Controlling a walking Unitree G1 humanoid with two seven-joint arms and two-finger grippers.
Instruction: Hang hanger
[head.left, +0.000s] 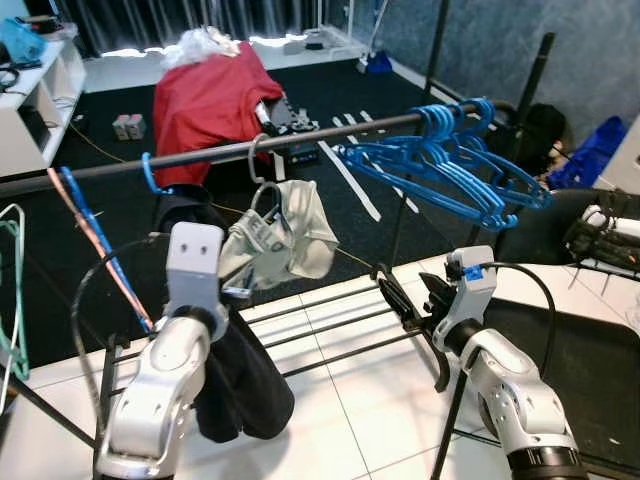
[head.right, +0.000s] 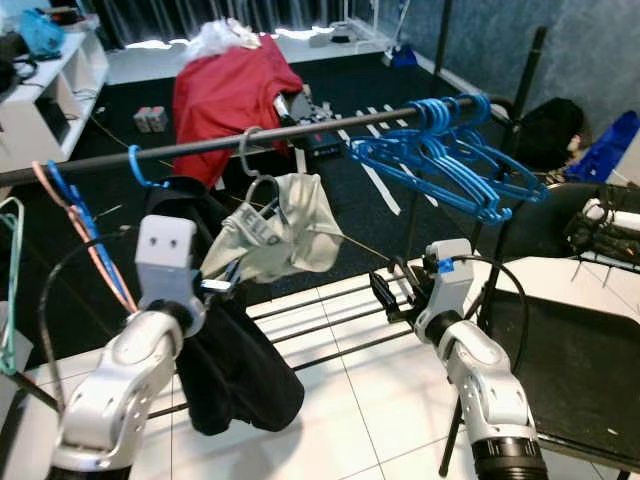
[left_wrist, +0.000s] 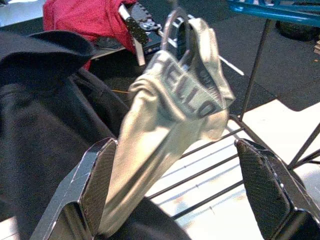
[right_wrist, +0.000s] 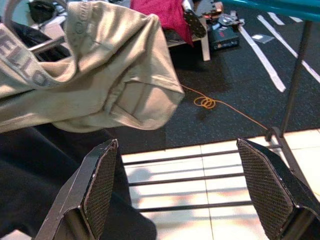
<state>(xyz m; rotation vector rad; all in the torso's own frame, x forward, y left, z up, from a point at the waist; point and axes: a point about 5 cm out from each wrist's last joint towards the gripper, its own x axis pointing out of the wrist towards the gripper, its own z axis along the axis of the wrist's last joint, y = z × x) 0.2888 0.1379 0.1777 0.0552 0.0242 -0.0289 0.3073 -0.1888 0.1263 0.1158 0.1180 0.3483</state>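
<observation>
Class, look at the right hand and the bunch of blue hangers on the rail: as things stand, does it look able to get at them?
Probably yes. The right hand is open, holds nothing, and sits below the blue hangers with open space between; the grey garment hangs off to its left.

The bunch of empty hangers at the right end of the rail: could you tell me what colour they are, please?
Blue hangers, clearest in the left eye view.

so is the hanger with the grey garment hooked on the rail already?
Yes, the silver hanger is hooked over the black rail, grey garment dangling.
</observation>
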